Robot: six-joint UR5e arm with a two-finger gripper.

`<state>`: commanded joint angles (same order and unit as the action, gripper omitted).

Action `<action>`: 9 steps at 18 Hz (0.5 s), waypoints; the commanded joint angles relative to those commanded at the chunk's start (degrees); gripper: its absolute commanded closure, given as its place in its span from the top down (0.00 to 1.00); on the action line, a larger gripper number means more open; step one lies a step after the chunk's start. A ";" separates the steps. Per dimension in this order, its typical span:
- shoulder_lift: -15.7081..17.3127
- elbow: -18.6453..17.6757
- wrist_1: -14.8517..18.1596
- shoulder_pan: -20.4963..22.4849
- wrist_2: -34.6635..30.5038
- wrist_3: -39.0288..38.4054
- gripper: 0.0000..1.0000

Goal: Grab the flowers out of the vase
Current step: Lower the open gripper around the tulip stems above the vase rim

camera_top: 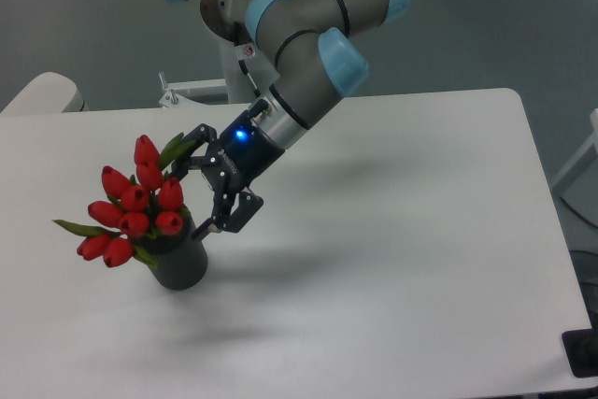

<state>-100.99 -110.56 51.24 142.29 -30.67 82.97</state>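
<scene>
You are looking at a lab or test room, not a home. The white table [420, 231] has rounded corners and carries almost nothing. Behind its far edge a grey robot arm [308, 35] with light blue joint caps stands on a metal base [201, 91]. The floor [84, 16] around is plain grey, and a black device [581, 352] sits at the near right corner.
</scene>
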 joint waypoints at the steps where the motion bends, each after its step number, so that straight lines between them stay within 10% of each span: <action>1: 0.00 -0.44 0.00 -0.09 0.00 -0.26 1.00; 9: -0.18 -1.85 -0.09 -1.05 0.62 -6.14 1.00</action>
<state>-101.16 -112.41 51.15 141.24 -30.06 76.83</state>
